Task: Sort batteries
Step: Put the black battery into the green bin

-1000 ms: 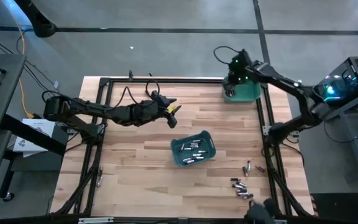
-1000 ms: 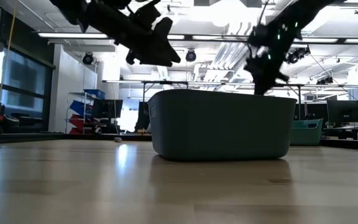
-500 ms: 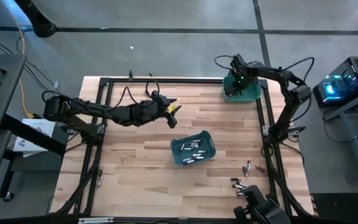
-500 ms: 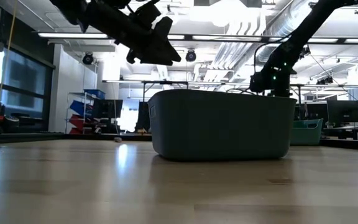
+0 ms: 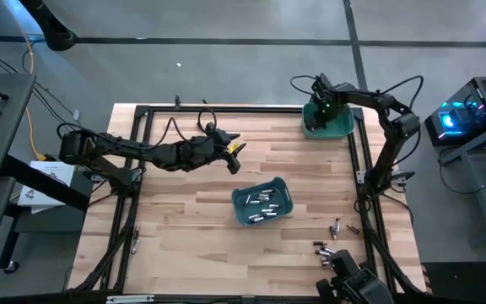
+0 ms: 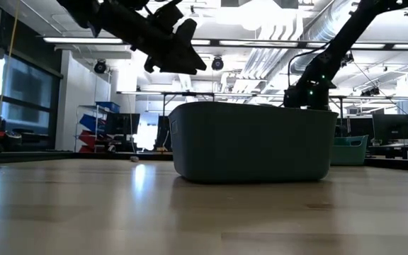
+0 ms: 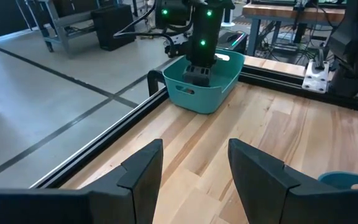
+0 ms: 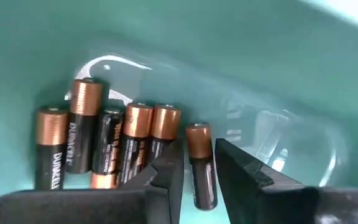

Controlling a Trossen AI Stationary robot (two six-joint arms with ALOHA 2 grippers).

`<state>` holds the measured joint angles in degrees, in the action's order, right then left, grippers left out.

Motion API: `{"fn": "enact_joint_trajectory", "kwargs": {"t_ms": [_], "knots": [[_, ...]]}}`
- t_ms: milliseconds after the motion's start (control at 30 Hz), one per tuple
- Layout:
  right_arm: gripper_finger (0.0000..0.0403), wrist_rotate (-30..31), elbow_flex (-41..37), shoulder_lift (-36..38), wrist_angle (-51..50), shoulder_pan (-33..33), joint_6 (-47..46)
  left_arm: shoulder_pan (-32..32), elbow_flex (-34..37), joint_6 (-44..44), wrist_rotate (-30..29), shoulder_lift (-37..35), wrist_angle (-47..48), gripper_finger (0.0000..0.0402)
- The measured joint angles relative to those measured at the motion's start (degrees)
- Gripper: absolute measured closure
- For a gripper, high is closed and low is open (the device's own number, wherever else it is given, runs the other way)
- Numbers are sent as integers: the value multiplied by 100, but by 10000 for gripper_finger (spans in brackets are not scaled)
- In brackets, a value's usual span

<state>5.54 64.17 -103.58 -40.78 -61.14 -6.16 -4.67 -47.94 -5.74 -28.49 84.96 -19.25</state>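
My right gripper (image 5: 315,116) reaches down inside the teal bin (image 5: 342,127) at the table's far right corner and is opening around a black battery with a copper end (image 8: 201,163). Several more black-and-copper batteries (image 8: 107,140) lie side by side on that bin's floor. A second teal bin (image 5: 241,211) in mid-table holds several silvery and dark batteries (image 5: 262,201). Loose batteries (image 5: 327,252) lie on the wood near the right front. My left gripper (image 7: 194,148) is open and empty, held above the table's far middle (image 5: 233,148). My right gripper has the battery's black body (image 8: 202,183) between its two fingers, which come from above into the bin. The battery lies along the fingers, its copper end (image 8: 197,140) sticking out past the fingertips, next to the other batteries. Whether it rests on the bin's floor, I cannot tell.
A black metal frame (image 5: 363,181) runs along the table's edges. The low view shows the mid-table bin (image 6: 253,142) close in front, with both arms above it. Bare wood lies between the two bins and on the table's left half.
My right gripper has gone down into the far right bin, and its arm has folded in closer to the table's right edge.
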Motion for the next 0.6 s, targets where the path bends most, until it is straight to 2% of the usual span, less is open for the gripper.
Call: {"fn": "enact_joint_trajectory", "kwargs": {"t_ms": [133, 233, 400, 500, 600], "knots": [[316, -2, 178, 290, -236, 5, 16, 9, 0, -43, 0, -56, 151, 225], [315, 1, 268, 735, -355, 53, 17, 11, 0, -690, -117, -309, 669, 225], [315, -5, 236, 1782, -301, 392, 101, -219, -2, -2476, -413, -895, 2896, 230], [315, -22, 61, 2461, -36, 864, 166, -560, -2, -3524, -848, -950, 4302, 231], [315, -22, -187, 3067, 326, 1478, 50, -1073, -2, -3990, -1105, -771, 4760, 228]]}}
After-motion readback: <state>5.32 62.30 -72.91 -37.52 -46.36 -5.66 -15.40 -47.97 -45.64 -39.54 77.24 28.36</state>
